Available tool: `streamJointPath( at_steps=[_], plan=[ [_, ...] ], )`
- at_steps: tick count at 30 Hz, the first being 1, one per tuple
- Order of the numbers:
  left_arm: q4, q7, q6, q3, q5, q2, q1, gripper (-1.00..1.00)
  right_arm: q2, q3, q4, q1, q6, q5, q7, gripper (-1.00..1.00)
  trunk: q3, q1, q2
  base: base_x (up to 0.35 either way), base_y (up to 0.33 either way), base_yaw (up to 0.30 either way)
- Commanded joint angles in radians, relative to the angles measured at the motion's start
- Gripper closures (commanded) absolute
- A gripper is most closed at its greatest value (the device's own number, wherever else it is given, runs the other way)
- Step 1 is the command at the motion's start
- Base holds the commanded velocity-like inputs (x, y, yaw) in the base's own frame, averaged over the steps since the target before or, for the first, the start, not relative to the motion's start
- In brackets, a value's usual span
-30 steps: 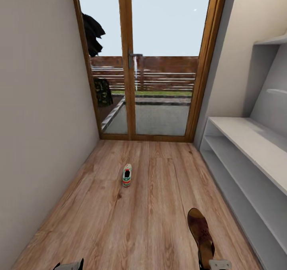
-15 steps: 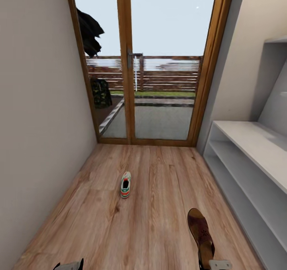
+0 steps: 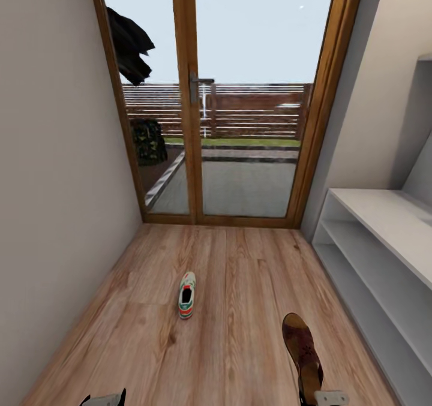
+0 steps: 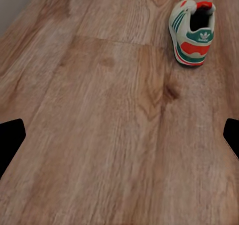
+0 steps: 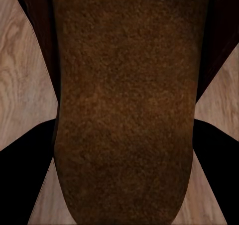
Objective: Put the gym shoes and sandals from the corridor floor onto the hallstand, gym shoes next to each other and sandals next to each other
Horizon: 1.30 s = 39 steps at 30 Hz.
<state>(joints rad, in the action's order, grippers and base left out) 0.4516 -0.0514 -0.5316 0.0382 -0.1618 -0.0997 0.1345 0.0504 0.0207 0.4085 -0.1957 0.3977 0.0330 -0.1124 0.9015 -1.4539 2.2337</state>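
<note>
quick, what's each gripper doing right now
Left gripper: open, empty, above the floor.
Right gripper: shut on the sandal.

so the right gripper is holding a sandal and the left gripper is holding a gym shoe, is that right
Not quite. The right gripper does hold the sandal, but the left gripper is open and empty. The left wrist view shows the gym shoe standing on the corridor floor, well ahead of its fingers.
</note>
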Motion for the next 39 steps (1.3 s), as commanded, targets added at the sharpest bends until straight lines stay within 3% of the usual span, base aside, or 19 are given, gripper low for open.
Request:
streamJointPath(
  at_steps=[1, 36, 39],
  plan=[
    [-0.001, -0.005, -0.002, 0.0, -0.008, 0.0, 0.001, -1.0, 0.0, 0.002, 0.0, -0.001, 0.002, 0.004, -0.006, 1.0, 0.001, 0.0, 0.0, 0.34, 0.0, 0.0],
    [-0.001, -0.005, -0.002, 0.0, -0.007, 0.001, 0.001, -1.0, 0.0, 0.002, 0.0, -0.001, 0.0, 0.005, -0.005, 1.0, 0.001, 0.0, 0.0, 0.34, -0.003, 0.0],
    [-0.002, -0.005, 0.0, 0.002, -0.007, 0.001, 0.001, -1.0, 0.0, 0.003, 0.07, -0.001, -0.003, 0.007, 0.002, 1.0, 0.001, 0.0, 0.0, 0.31, -0.096, 0.0]
  ],
)
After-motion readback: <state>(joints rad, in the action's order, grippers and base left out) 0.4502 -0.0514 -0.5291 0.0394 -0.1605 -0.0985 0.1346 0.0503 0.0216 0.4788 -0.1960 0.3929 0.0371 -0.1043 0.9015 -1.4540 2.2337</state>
